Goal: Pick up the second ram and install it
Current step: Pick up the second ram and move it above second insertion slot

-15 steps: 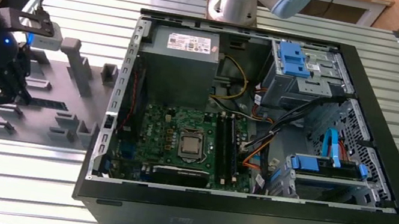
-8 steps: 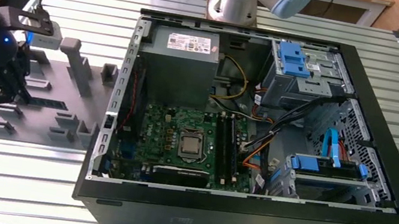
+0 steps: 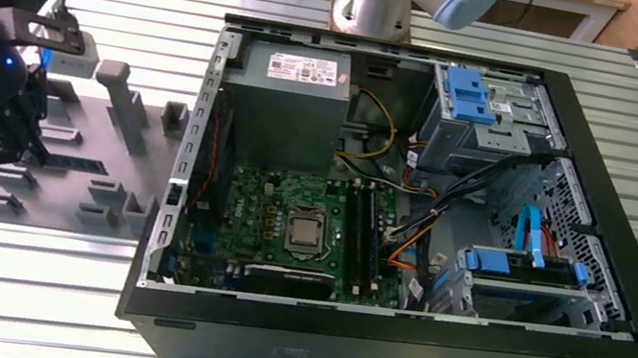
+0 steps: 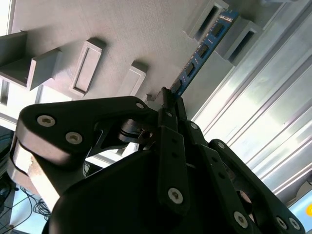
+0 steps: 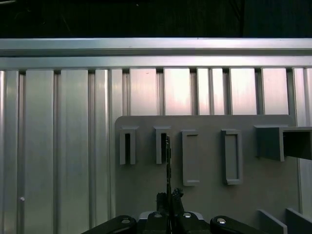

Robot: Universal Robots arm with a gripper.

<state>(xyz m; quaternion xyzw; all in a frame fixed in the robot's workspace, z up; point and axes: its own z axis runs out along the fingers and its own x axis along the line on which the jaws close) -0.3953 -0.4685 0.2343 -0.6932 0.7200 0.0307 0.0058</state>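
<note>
The second ram point(image 4: 200, 51), a slim stick with a blue label strip and black chips, is held on edge above the grey fixture block point(image 4: 122, 34). Its far end hangs near two raised blocks of the fixture. My gripper point(image 4: 168, 100) is shut on the ram's near end. In the first wrist view the ram point(image 5: 168, 156) shows edge-on, running from the gripper point(image 5: 169, 197) towards a slotted holder on the fixture point(image 5: 146, 185). In the exterior view the gripper point(image 3: 6, 148) hangs over the fixture point(image 3: 44, 191) at the exterior view's left, with the ram point(image 3: 73, 163) in it. The motherboard's long black slots point(image 3: 358, 234) are inside the open case.
The open computer case point(image 3: 612, 287) takes up the middle and right of the slatted metal table point(image 3: 16, 284). Inside are the green motherboard point(image 3: 276, 201), a power supply point(image 3: 289, 86), blue drive cages point(image 3: 475, 98) and loose cables point(image 3: 415, 224). The arm's base point(image 3: 375, 3) stands behind the case.
</note>
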